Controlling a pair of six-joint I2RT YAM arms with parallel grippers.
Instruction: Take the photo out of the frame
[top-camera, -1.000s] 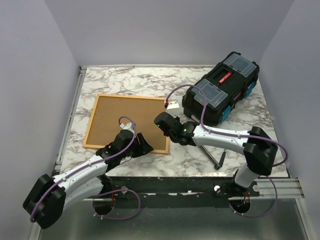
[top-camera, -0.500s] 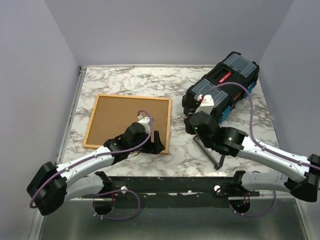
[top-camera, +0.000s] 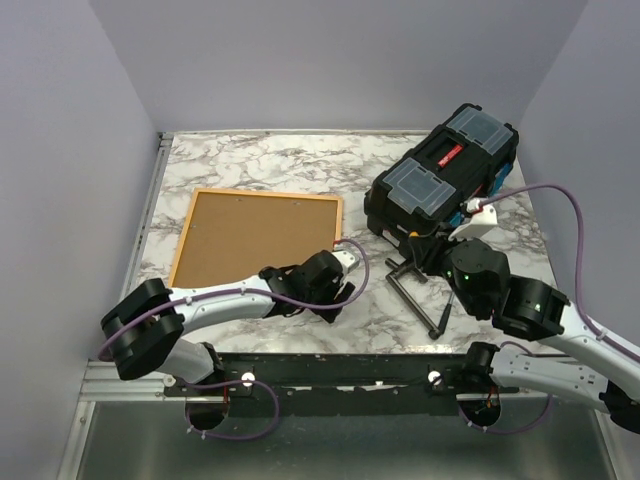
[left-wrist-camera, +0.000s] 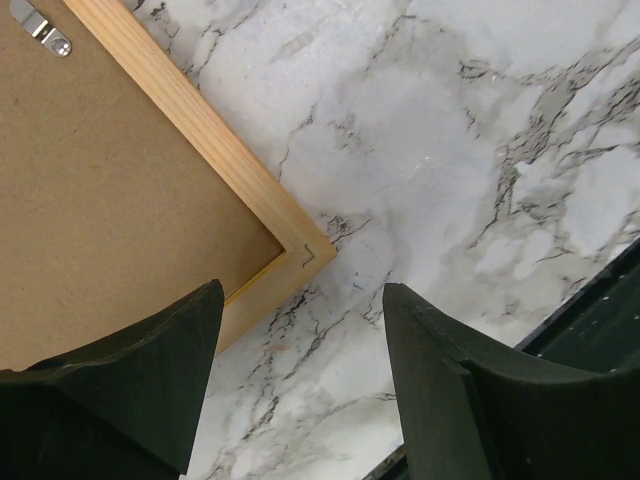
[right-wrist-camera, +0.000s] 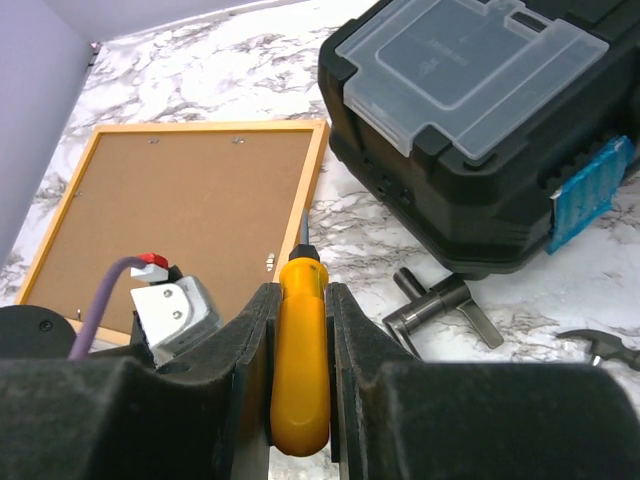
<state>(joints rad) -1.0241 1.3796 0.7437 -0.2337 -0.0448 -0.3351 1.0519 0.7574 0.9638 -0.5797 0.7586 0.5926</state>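
The frame (top-camera: 258, 195) lies face down on the marble, its light wood back (left-wrist-camera: 250, 210) up. Inside it only the brown backing board (top-camera: 250, 240) shows; the photo's picture side is hidden. My left gripper (top-camera: 305, 300) hovers over the frame's near right corner, open (left-wrist-camera: 300, 300), nothing between its fingers. My right gripper (top-camera: 425, 250) is off to the right, in front of the toolbox, shut (right-wrist-camera: 300, 300) on a yellow-handled screwdriver (right-wrist-camera: 300, 360) whose shaft points toward the frame's right edge (right-wrist-camera: 312, 170).
A black toolbox (top-camera: 440, 180) with clear lid compartments stands at the back right. A dark metal T-handled tool (top-camera: 415, 290) lies on the marble in front of it. A small metal clip (left-wrist-camera: 40, 28) sits on the backing. The table's near edge is close to the left gripper.
My left arm has swung right to the frame's near right corner and its jaws have opened. My right arm has drawn back to the right, away from the frame, with the screwdriver still held.
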